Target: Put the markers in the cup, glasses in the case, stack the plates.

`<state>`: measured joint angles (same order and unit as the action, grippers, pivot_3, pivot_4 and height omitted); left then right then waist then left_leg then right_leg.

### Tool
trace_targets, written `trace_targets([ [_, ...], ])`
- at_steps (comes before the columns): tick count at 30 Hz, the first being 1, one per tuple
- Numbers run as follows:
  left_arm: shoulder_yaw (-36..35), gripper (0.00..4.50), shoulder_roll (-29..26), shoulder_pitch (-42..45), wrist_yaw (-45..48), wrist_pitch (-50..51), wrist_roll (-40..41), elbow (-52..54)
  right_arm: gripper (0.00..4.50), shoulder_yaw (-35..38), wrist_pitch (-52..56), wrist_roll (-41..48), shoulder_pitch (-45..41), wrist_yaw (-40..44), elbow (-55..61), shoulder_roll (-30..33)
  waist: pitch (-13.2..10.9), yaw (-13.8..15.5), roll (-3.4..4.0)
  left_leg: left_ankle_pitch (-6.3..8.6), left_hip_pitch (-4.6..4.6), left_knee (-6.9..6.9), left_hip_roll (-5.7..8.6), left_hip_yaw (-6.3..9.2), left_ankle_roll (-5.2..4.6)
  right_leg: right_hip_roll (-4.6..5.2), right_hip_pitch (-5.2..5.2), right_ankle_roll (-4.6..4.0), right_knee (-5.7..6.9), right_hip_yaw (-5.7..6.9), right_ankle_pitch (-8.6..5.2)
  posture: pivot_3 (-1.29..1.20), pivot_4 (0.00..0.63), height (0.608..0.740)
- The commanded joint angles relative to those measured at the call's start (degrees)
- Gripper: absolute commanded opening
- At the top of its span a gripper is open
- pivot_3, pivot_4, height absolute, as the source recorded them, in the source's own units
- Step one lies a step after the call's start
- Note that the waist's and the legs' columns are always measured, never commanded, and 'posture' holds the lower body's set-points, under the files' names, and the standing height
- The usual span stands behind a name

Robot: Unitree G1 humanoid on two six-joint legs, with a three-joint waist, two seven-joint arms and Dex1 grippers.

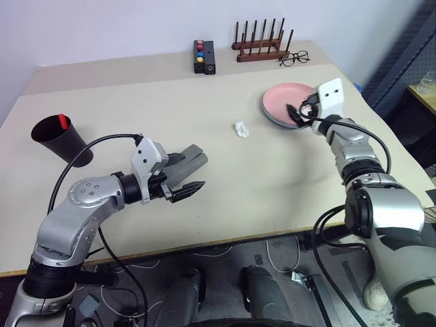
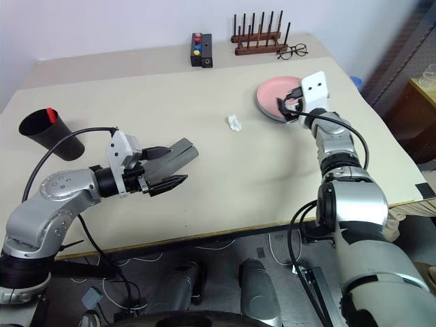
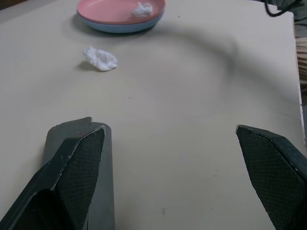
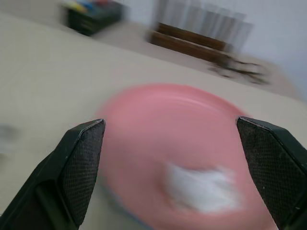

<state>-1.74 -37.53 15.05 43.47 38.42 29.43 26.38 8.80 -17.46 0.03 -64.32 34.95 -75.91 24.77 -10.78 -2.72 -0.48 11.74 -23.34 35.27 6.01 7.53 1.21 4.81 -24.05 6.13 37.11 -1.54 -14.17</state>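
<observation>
Against a pale wall, the beige table [image 1: 204,129] carried the black cup [image 1: 60,139] holding a red-capped marker [image 1: 63,121] at its left, stacked pink-on-blue plates [image 1: 281,102] beneath the released right gripper [image 1: 297,112], and the grey case [image 1: 189,161] beside the spread-open left gripper [image 1: 185,176].

Two plates sit stacked, one pink [image 3: 115,9] over one light blue [image 3: 120,26]. There are two wads of crumpled paper [image 3: 100,58], one black cup [image 1: 60,139], one red-capped marker [image 1: 63,121], one grey case [image 1: 193,159], one pair of spectacles [image 1: 294,58], one wooden rack [image 1: 262,42] and one button box [image 1: 204,56].
</observation>
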Motion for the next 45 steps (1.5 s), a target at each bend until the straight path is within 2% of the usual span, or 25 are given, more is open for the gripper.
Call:
trace_targets([
  [1, -0.45, 4.5, 0.18, 0.91, 0.0, -1.14, 0.2, 0.04, 4.44, 0.55, -0.6, 2.78, 2.1, 9.54, 3.79, -2.03, 0.0, 0.14, 0.0, 0.0, 0.0, 0.0, 0.0, 0.02, 0.0, -0.01, 0.01, 0.0, 0.0, 0.0, 0.0, 0.0, 0.15, 0.74],
  [3, -0.39, 4.5, 0.33, 0.96, -0.05, -1.15, 0.28, -0.09, 4.44, 0.51, 0.17, 3.62, 3.47, 13.28, 4.72, -3.14, 0.0, 0.4, 0.0, 0.0, 0.0, 0.02, 0.01, 0.04, 0.0, -0.01, 0.03, 0.0, -0.01, 0.0, 0.0, 0.0, 0.15, 0.74],
  [6, -0.72, 4.5, 0.62, 1.02, -0.33, -1.07, 0.44, -0.28, 4.44, 0.22, 0.71, 3.74, 5.15, 14.65, 5.06, -4.92, 0.0, 0.33, 0.0, 0.0, -0.01, 0.04, 0.03, 0.06, 0.0, 0.01, 0.04, 0.01, -0.01, 0.01, 0.01, 0.0, 0.15, 0.74],
  [16, -2.49, 4.5, 0.5, 0.29, -2.45, 0.09, 1.14, 1.44, 4.44, 0.63, 1.9, 3.34, 3.57, 8.29, 2.98, -7.98, 0.0, 0.11, 0.0, -0.02, 0.0, 0.0, -0.03, 0.05, 0.05, -0.05, -0.04, -0.06, 0.04, 0.0, 0.04, 0.0, 0.15, 0.74],
  [32, -8.62, 4.5, 0.49, -4.49, -8.88, 3.28, 4.29, 7.69, 4.44, -0.3, 3.64, 1.48, 1.35, 3.69, 0.73, -11.8, 0.0, 0.17, 0.0, -0.03, 0.0, 0.0, -0.04, 0.06, 0.06, -0.06, -0.05, -0.08, 0.04, -0.01, 0.05, 0.0, 0.15, 0.74],
  [39, -11.74, 4.5, -0.47, -9.59, -9.53, 4.0, 6.34, 10.21, 4.44, -0.56, 4.39, 0.56, 1.08, 3.25, 0.42, -12.55, 0.0, 0.14, 0.01, -0.03, 0.0, -0.03, -0.06, 0.05, 0.07, -0.06, -0.06, -0.09, 0.04, 0.0, 0.05, 0.0, 0.15, 0.74],
  [45, -12.03, 4.5, -0.36, -9.97, -11.08, 4.46, 7.39, 11.47, 4.44, -0.58, 4.77, -0.01, 1.12, 1.85, 0.12, -13.12, 0.0, 0.24, 0.01, -0.04, 0.0, -0.01, -0.06, 0.06, 0.08, -0.07, -0.05, -0.11, 0.03, 0.0, 0.07, 0.0, 0.15, 0.74],
])
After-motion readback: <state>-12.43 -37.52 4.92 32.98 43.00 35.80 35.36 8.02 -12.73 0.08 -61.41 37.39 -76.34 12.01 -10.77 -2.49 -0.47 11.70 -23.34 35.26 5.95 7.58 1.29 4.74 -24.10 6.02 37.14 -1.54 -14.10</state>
